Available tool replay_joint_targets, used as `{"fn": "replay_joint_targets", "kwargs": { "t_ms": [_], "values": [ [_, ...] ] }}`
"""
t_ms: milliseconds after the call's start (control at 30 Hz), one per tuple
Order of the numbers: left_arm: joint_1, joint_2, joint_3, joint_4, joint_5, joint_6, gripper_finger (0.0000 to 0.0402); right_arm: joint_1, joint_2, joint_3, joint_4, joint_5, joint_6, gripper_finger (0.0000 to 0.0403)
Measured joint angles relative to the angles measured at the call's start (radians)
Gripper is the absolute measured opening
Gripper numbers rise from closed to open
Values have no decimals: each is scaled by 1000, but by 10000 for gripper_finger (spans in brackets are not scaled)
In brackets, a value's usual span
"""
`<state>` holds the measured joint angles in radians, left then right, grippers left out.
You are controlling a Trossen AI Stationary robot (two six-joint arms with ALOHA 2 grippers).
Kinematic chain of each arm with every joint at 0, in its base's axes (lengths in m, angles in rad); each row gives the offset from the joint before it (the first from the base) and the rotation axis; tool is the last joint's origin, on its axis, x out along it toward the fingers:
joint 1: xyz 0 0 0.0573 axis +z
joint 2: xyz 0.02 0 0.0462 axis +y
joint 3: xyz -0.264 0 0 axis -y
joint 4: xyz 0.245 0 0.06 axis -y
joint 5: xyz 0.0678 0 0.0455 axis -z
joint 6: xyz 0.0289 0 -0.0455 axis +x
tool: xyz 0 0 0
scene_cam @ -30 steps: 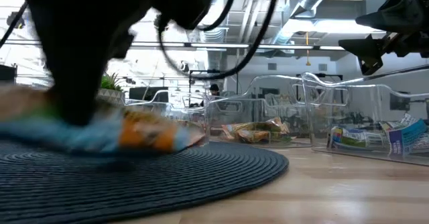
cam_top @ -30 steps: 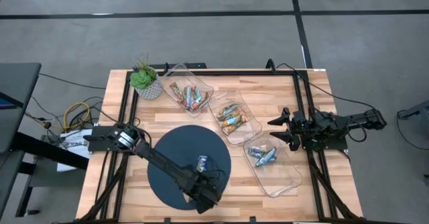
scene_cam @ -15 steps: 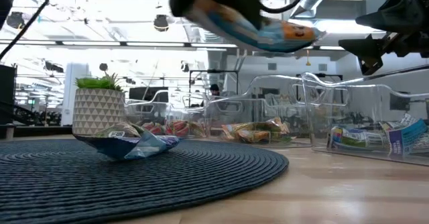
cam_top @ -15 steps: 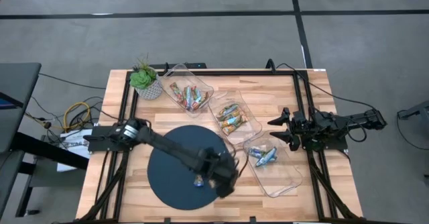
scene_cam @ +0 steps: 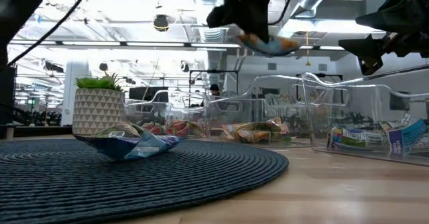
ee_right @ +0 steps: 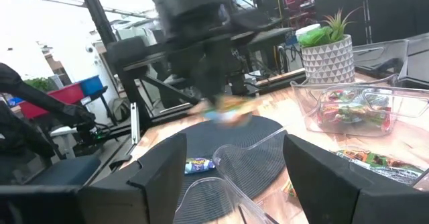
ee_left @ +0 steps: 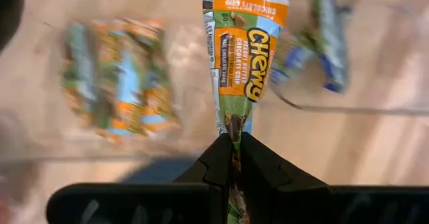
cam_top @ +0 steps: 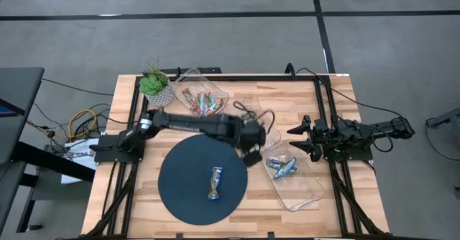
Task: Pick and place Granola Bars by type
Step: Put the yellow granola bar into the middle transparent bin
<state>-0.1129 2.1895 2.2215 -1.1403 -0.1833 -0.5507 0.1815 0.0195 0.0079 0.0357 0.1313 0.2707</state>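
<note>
My left gripper (cam_top: 253, 154) is shut on an orange-and-green granola bar (ee_left: 242, 56), held high above the table beside the middle clear tray (cam_top: 267, 134); the bar also shows in the low view (scene_cam: 269, 44). A blue-wrapped bar (cam_top: 215, 182) lies flat on the round dark mat (cam_top: 180, 190). The far tray (cam_top: 188, 77) holds green/red bars, the middle tray orange ones (cam_top: 246, 124), and the near tray (cam_top: 305, 193) blue ones (cam_top: 282, 167). My right gripper (cam_top: 298, 139) is open and empty at the table's right side. My left gripper pinches one end of the orange-and-green bar's wrapper (ee_left: 233, 131) between its two fingers. The fingers lie along the bar, which sticks out beyond the fingertips. The bar is lifted clear of the table and tilted (scene_cam: 269, 44).
A potted plant (cam_top: 155, 86) stands at the far left corner, next to the far tray. The three clear trays run in a slanted row from far left to near right. Black frame rails (cam_top: 327, 111) run along the table's sides.
My left gripper has lifted the orange-and-green bar off the mat's near side and carried it up and toward the far right, to the trays. The blue bar has stayed on the mat.
</note>
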Motion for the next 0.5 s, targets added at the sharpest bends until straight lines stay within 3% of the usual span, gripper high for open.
{"fn": "replay_joint_targets", "kwargs": {
  "t_ms": [500],
  "values": [
    [260,9,0,59,-27,255,18,0,0,0,0,0,0,244]
  ]
}}
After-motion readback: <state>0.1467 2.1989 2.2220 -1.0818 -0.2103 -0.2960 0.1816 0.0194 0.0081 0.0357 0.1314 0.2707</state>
